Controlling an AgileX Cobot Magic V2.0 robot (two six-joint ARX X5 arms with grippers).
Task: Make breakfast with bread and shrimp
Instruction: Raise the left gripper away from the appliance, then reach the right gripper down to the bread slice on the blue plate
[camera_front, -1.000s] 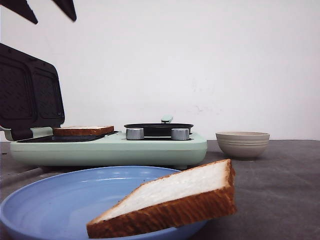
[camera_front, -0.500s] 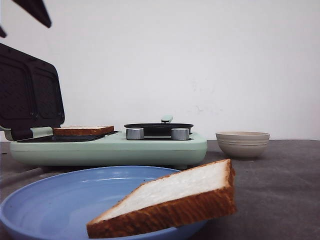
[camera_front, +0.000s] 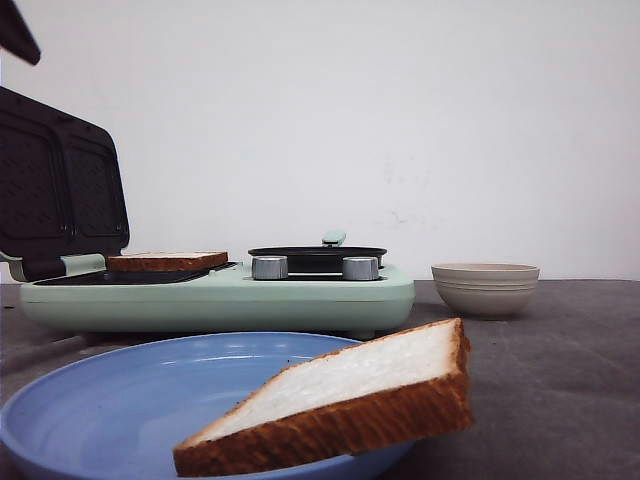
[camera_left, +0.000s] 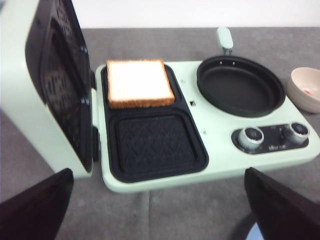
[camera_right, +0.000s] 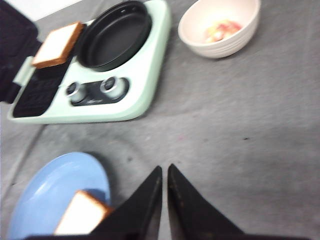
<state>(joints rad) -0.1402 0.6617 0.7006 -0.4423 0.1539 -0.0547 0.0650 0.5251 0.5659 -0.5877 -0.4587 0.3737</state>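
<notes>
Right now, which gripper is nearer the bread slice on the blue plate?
Right. The right gripper, fingers closed, hangs higher up and off to the right of the bread slice on the blue plate. The left gripper sits open, back by the sandwich maker.

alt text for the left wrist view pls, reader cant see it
A mint-green breakfast maker sits on a grey table with its lid open; one slice of bread lies in the far sandwich well and the near well is empty. Beside them are an empty black pan and two knobs. The left gripper's dark fingers frame the view, spread wide.
</notes>
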